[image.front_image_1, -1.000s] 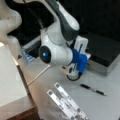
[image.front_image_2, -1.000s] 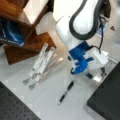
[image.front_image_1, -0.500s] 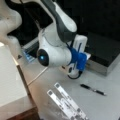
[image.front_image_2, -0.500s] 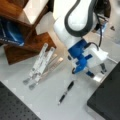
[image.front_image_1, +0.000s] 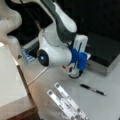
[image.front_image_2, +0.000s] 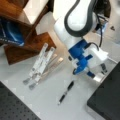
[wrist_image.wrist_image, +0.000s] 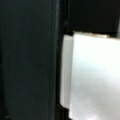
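At centre right in a front view, the claw (image.front_image_2: 98, 72) hangs low over the bench (image.front_image_2: 47, 97) beside a black box (image.front_image_2: 107, 100); its fingers are spread wide open. Nearest lies a black pen (image.front_image_2: 66, 92), flat (nothing grips it), with metal strips (image.front_image_2: 38, 66) left.

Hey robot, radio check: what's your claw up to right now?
Gripper low over the table, beside black box. Pen nearest, untouched. Metal stand lies apart.
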